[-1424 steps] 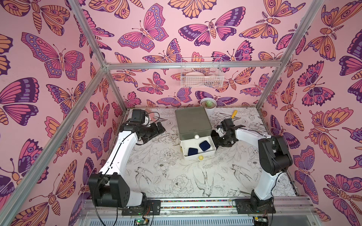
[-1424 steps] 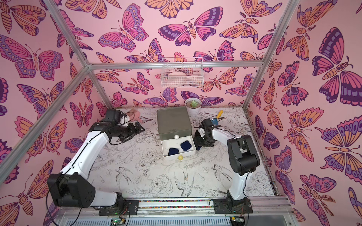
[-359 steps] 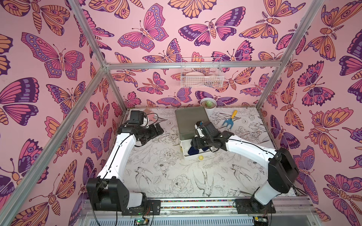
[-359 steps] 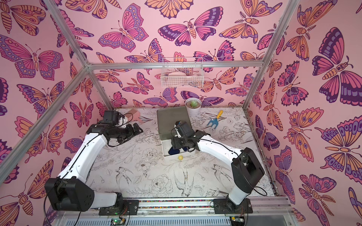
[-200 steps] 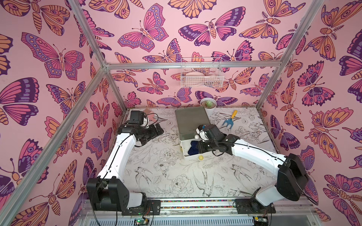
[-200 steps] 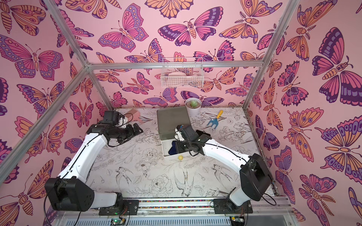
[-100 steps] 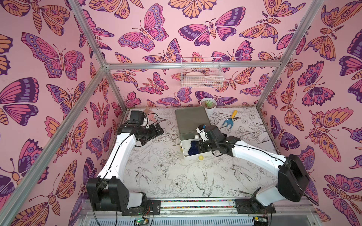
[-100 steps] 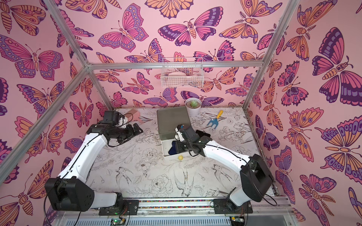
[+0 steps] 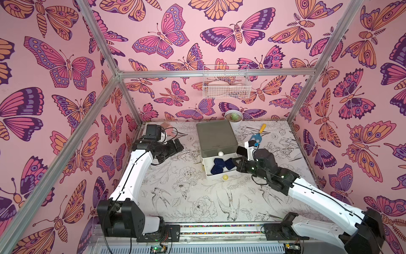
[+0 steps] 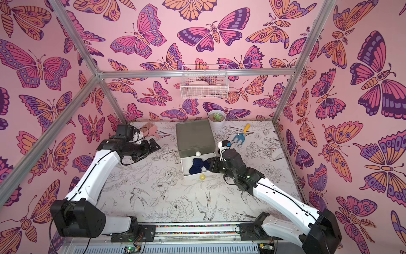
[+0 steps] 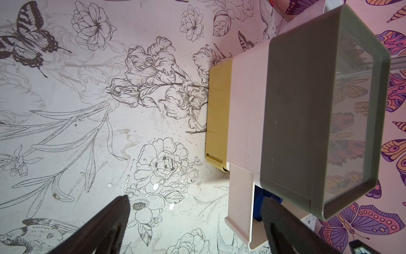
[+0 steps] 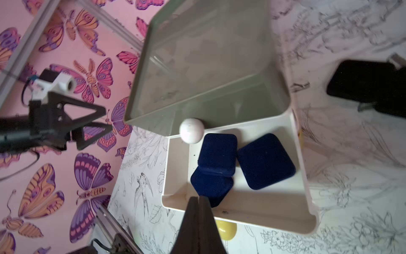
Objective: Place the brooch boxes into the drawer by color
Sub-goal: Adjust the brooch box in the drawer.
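Observation:
The drawer chest (image 9: 215, 136) (image 10: 194, 136) stands at mid-table with its white middle drawer (image 12: 263, 215) pulled out. Three navy brooch boxes lie inside it (image 12: 217, 154) (image 12: 265, 161) (image 12: 211, 187), two of them overlapping; both top views show them (image 9: 219, 165) (image 10: 196, 166). My right gripper (image 9: 234, 161) (image 12: 198, 199) is shut and empty, its tip at the drawer's rim beside one box. My left gripper (image 9: 178, 144) (image 11: 196, 199) hangs open and empty left of the chest (image 11: 296, 121). No red box shows.
A flat black shape (image 12: 369, 85) (image 9: 240, 150) lies right of the chest; I cannot tell what it is. A potted succulent (image 9: 233, 116), a blue-and-yellow toy fork (image 9: 257, 136) and a pink comb (image 9: 167, 129) sit at the back. A wire basket (image 9: 226, 84) hangs on the wall.
The right arm has drawn back a little to the right, from over the open drawer to its edge, now shut. The left arm has not moved.

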